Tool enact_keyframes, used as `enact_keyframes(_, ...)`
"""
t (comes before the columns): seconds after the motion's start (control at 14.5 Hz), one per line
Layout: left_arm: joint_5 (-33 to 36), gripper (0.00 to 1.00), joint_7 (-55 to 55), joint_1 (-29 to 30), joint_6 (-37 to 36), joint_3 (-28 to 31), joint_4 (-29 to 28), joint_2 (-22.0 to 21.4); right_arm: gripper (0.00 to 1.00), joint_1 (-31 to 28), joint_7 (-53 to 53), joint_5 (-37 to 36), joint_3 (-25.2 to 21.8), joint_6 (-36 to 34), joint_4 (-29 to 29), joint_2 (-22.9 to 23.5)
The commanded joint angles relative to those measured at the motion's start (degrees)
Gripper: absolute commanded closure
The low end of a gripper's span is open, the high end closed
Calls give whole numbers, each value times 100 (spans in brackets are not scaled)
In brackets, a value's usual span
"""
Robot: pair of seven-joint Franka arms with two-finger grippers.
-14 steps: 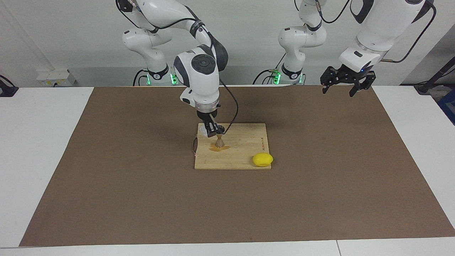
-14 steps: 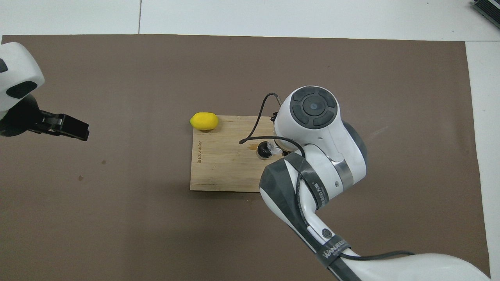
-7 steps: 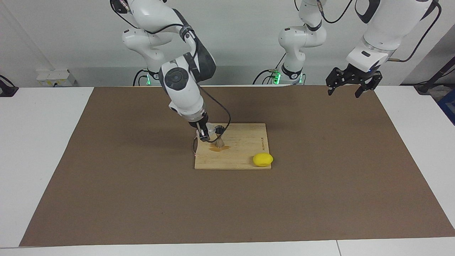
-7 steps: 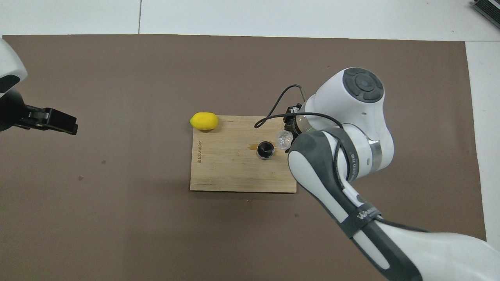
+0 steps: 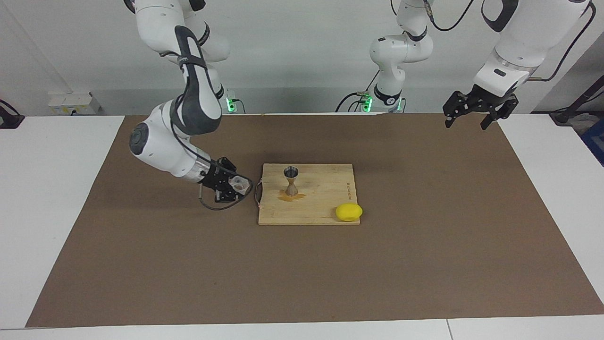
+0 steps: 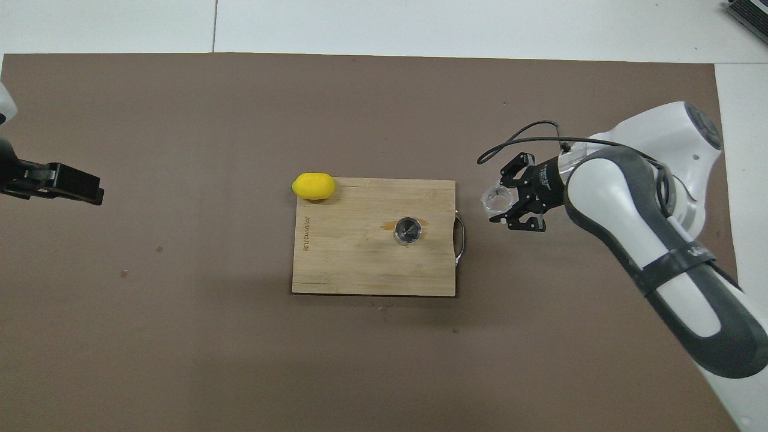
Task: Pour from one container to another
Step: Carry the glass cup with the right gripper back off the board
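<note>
Right claw clamped on the glass tumbler — the upright jigger stands beside it toward the left arm's end; left claw waits, fingers apart.

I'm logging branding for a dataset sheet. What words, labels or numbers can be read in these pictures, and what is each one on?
Cutting board: one line of burnt-in lettering along the edge toward the left arm's end; too small to read for certain.
Right arm's dark band: white lettering, cut off and too small to read.
Jigger, glass tumbler, lemon: no text visible.
</note>
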Motion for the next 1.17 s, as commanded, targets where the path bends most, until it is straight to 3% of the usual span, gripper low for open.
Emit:
enact_keyframes(0.0,123,0,-41,-31,4,-23,-107,-108,100,-498,-690,449,83,-61,-490,-281)
enact_keyframes(0.21,123,0,-41,-6,-31,-23,-195,-152,100,-929,-1280,574,83,-254,-535,-176)
enact_keyframes(0.55,123,0,-41,-32,-31,-23,-221,-170,100,-1887,-2659,696,83,-632,-491,430)
enact_keyframes(0.97,123,0,-41,-14,-31,-23,-221,-170,100,-2205,-3452,854,83,-598,-683,633)
enact_keyframes(1.03,123,0,-41,-14,-31,-23,-221,-170,97,-2196,-3461,898,74,-554,-780,616)
enact_keyframes(1.1,123,0,-41,-14,-31,-23,-221,-170,74,-2205,-3452,899,66,-519,-824,598)
